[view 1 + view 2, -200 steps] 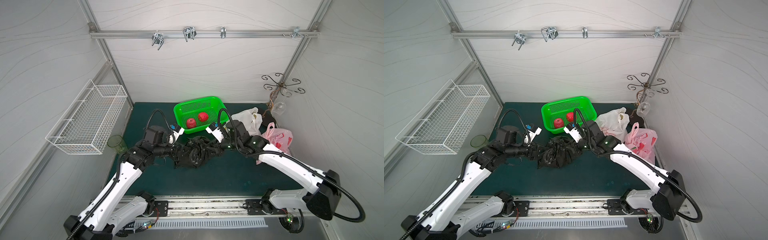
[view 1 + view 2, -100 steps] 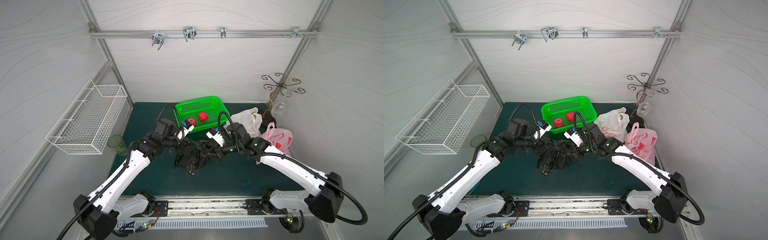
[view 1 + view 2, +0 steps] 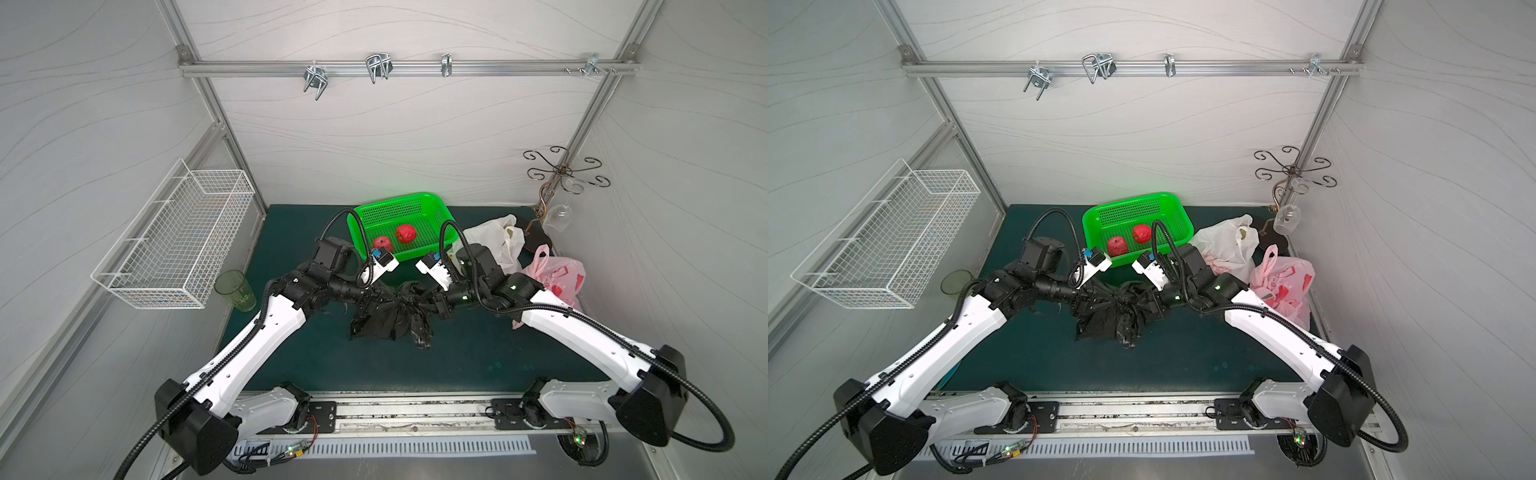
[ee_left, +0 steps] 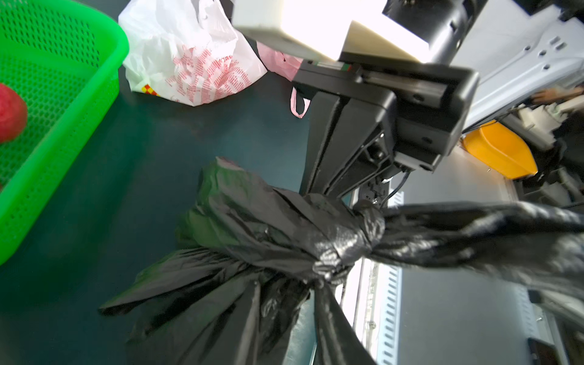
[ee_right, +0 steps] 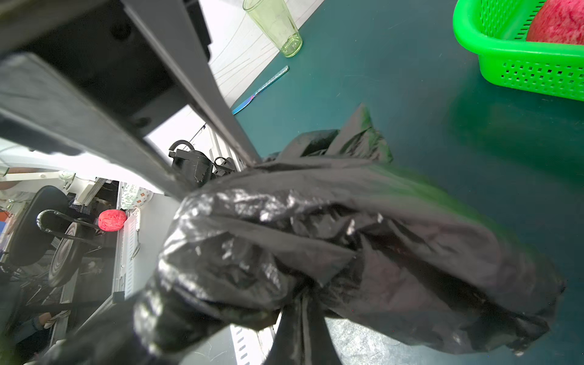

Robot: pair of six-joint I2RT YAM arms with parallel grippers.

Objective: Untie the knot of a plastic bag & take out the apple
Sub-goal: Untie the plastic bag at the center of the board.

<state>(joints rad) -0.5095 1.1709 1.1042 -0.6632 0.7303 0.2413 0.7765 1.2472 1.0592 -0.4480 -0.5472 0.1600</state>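
We see the dark green mat (image 3: 457, 365) filling the floor of the cell, with both white arms reaching in from the near rail to meet over its middle. The left arm (image 3: 266, 328) and the right arm (image 3: 573, 332) come together from opposite sides. A white wire basket (image 3: 174, 245) hangs on the side wall, well apart from the work.

At the far edge of the mat sits a green basket (image 3: 395, 199) with 2 red apples (image 3: 382, 244) lying side by side in it. Just in front of it, between the 2 grippers, hangs the black bag (image 3: 390, 322), crumpled, its lower folds above the mat. Its knot (image 4: 347, 243) is tied tight, with strands running out to both sides. We cannot see what is inside it.

A white bag (image 3: 494, 237) and a pink bag (image 3: 557, 278) lie beside the right arm, and a green cup (image 3: 235, 289) stands near the left arm.

The right gripper (image 4: 317, 191) has its jaws pressed together on the black bag right at the knot. The left gripper (image 5: 221, 177) has its fingertips in the bag's folds; we cannot tell whether they have clamped.
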